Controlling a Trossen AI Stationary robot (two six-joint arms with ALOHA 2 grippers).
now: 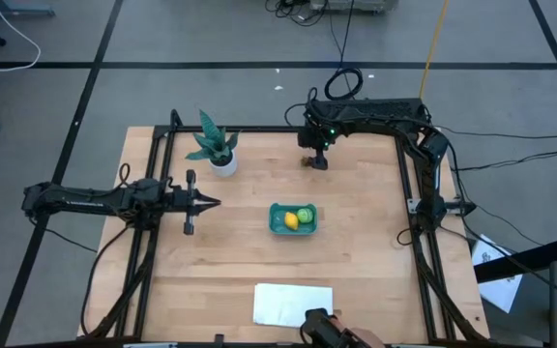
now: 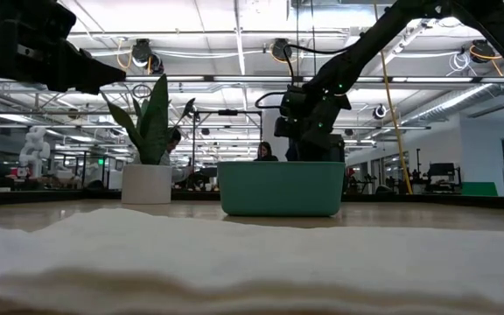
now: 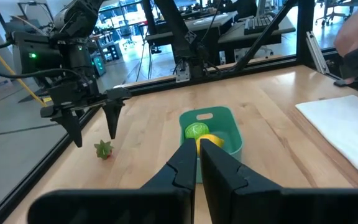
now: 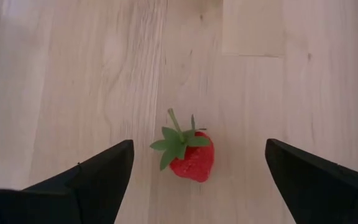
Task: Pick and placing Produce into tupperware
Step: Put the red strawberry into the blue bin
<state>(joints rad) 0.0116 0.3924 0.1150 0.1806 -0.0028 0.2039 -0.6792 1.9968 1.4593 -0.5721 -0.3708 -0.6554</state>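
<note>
The teal tupperware (image 1: 292, 218) sits at the table's middle with the yellow lemon (image 1: 290, 221) and the light green ball (image 1: 305, 215) lying inside it. The small red strawberry (image 4: 192, 158) lies on the bare wood near the far edge. My right gripper (image 4: 197, 154) hangs over it, pointing down and open, with one finger on each side and touching nothing. The left wrist view shows the same, with the right gripper (image 3: 94, 138) just above the strawberry (image 3: 104, 149). My left gripper (image 1: 208, 202) is shut and waits to the left of the tupperware (image 3: 211, 119).
A potted green plant (image 1: 216, 147) stands near the far left. A flat white sheet (image 1: 293, 303) lies at the near edge, and a person's hand with a dark object (image 1: 325, 329) is beside it. Black frame rails (image 1: 416, 198) run along the table's sides.
</note>
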